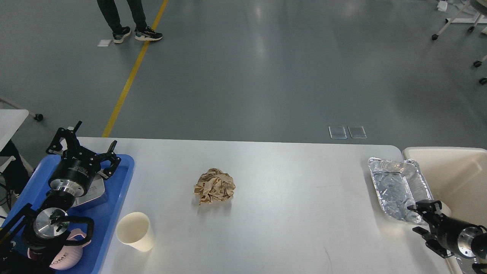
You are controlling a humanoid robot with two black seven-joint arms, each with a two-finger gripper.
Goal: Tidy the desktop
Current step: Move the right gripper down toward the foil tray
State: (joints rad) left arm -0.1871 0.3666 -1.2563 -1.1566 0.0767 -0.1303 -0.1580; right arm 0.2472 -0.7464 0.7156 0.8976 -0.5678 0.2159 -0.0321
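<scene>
Head view: left end effector (84,146) fingers spread wide above blue tray (125,179); right end effector (420,220) parted, empty, just beside foil pan (395,186). Crumpled paper (214,186) on bench (296,228), between both, nearer the left.

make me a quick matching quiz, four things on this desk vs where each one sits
Things:
1. crumpled brown paper
2. paper cup
3. foil tray
4. blue tray

Places:
A. at the left edge of the desktop, under the left gripper
B. near the middle
C. far right, beside the beige bin
D. front left, just right of the blue tray

Pairs: 1-B, 2-D, 3-C, 4-A
</scene>
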